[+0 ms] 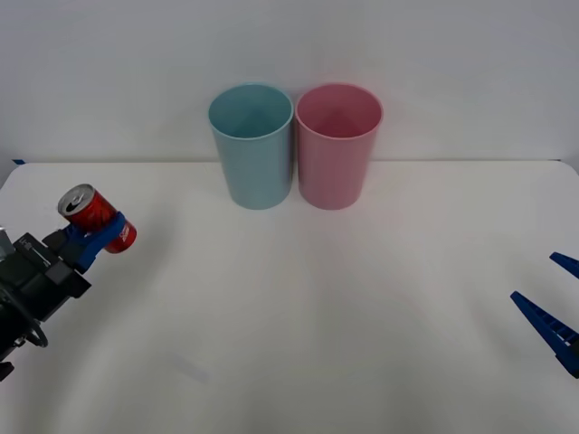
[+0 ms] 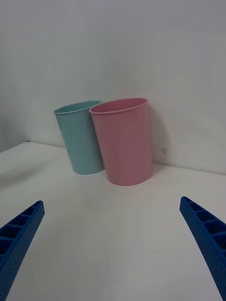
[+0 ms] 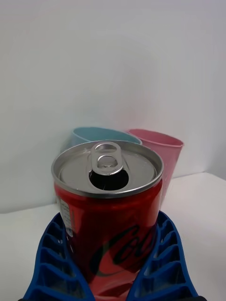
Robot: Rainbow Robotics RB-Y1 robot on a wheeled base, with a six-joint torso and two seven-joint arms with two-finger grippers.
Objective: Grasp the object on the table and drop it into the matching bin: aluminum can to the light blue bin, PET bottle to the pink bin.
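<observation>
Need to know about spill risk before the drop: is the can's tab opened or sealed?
Opened. On the red can, gripped by the left end effector, the left wrist view shows a dark open mouth under the pull tab.

The small red aluminum drink can (image 1: 94, 215) with its silver top and opened pull tab is held tilted at the table's (image 1: 298, 316) left side, off the white surface. At the back, the tall light blue plastic bin (image 1: 252, 149) and matching pink bin (image 1: 336, 149) stand upright, side by side, touching.
</observation>
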